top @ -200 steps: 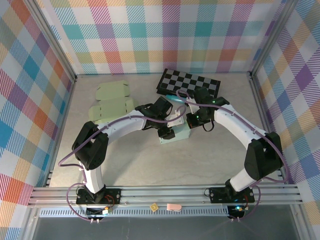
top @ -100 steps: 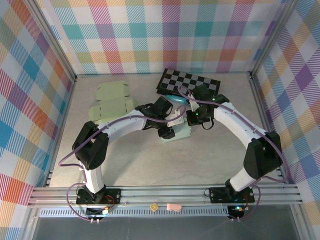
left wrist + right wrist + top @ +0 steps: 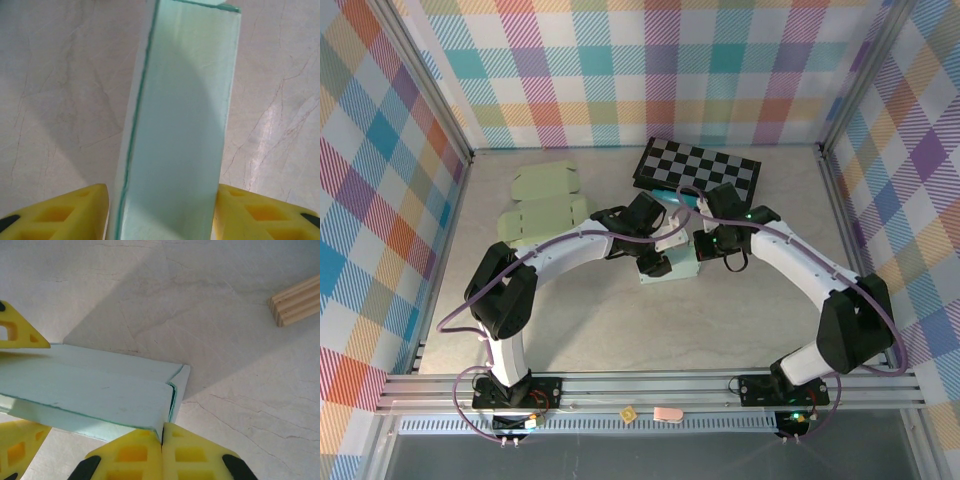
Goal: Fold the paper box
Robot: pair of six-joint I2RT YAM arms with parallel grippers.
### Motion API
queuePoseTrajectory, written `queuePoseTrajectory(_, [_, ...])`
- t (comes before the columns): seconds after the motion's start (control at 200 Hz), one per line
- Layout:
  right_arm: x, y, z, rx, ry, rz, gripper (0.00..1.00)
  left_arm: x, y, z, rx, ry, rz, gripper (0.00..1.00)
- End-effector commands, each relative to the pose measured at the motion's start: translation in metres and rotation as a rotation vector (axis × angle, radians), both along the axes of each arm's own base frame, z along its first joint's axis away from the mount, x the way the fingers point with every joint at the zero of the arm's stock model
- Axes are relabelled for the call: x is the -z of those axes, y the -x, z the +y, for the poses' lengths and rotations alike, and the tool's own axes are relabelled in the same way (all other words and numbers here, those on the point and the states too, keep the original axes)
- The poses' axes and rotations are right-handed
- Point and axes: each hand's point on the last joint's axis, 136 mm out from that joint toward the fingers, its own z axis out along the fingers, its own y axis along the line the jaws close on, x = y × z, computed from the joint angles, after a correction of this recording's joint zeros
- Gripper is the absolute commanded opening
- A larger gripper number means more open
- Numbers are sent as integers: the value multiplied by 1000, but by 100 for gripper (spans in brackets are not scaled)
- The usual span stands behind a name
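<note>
**Mia:** What moved?

**Ben:** The right arm's elbow has swung out and down. The right end effector [image 3: 708, 246] has slid a bit closer to the paper box [image 3: 678, 268]. The box has turned slightly.

**Mia:** What is hard to see?

**Ben:** From above, both arms cover much of the box, and the fingers are too small to make out. In the left wrist view, the bottom of the picture cuts off the box [image 3: 180, 125] and the yellow fingers [image 3: 75, 210].

**Mia:** Where is the box?

**Ben:** It sits on the bench [image 3: 620, 320], right between the fingers of the left end effector [image 3: 160, 200]. One finger is on each side, not yet squeezing it. In the right wrist view, the right end effector [image 3: 162, 432] is pressed tight together, and its tips touch the corner of the box [image 3: 90, 385]. A wooden block [image 3: 297, 302] lies well past that end effector.

**Mia:** How many things are there?

**Ben:** Two arms, two end effectors and one folded box. There are two flat green sheets [image 3: 542, 202] out beyond the left end effector. There is also one checked board [image 3: 700, 165] just behind both.
</note>
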Motion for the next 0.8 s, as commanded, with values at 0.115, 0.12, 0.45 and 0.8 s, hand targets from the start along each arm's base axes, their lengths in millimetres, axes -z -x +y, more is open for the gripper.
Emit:
queuePoseTrajectory(0.115, [3,5,-4,27,23,6,0,-67,-20,5,-221,159,-50,56])
queuePoseTrajectory(0.12, [3,5,-4,27,23,5,0,-69,-21,6,-225,164,-52,56])
queuePoseTrajectory(0.45, [-4,1,1,44,0,-12,0,-79,15,29,-286,221,19,58])
queuePoseTrajectory(0.8, [-4,2,1,54,13,-19,0,-93,13,65,-514,109,134,51])
